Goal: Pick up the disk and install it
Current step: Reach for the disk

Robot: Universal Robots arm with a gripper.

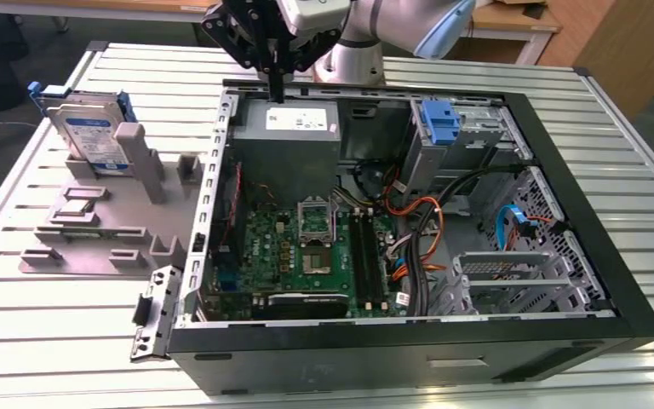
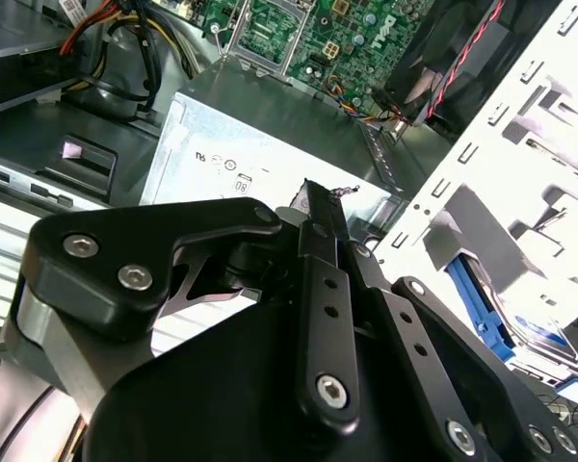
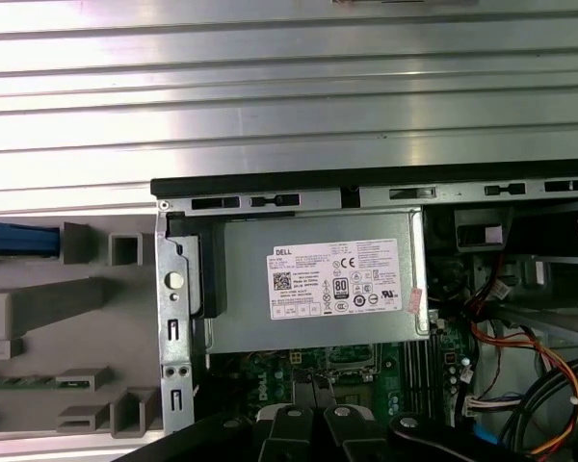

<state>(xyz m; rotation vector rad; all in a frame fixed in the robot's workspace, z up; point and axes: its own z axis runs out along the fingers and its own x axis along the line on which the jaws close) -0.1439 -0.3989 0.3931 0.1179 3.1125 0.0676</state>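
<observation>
The disk, a silver drive with a blue-and-white label in a blue carrier, stands on edge in the grey holder on the exterior view's left, outside the computer case. A blue edge of the disk shows in the first wrist view. My gripper hangs over the case's back edge, just above the grey power-supply box, well to the right of the disk. Its fingers are pressed together with nothing between them. The gripper points down at the power supply's white label.
The open computer case lies on a slatted metal table. Inside are the green motherboard, orange and black cables, a lone blue bracket and a metal drive cage. The perforated panel is at the case's right end, far from the gripper.
</observation>
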